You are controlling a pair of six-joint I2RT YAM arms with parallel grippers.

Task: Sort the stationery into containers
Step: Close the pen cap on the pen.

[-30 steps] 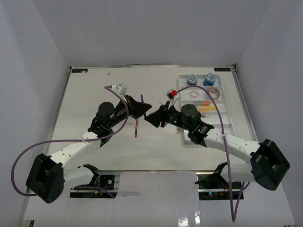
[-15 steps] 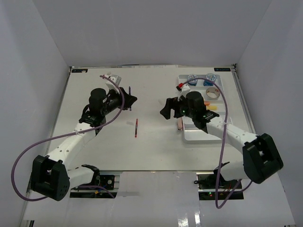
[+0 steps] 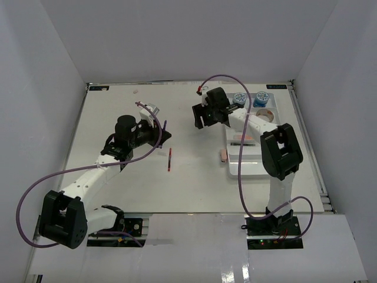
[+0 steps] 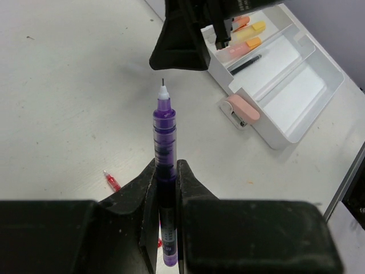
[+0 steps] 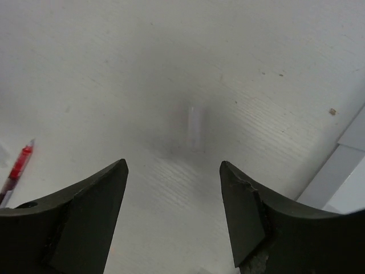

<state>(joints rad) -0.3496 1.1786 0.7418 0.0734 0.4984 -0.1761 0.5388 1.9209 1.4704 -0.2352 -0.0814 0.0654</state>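
I swung the right gripper [image 5: 172,165] back beside the tray [image 3: 253,167], jaws apart. The left gripper [image 4: 165,171] still clamped the purple pen [image 4: 163,131], unsorted.

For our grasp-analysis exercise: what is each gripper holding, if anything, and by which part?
The left gripper pinches a purple pen by the rear part of its barrel, tip pointing outward. The right gripper is open, holding nothing.
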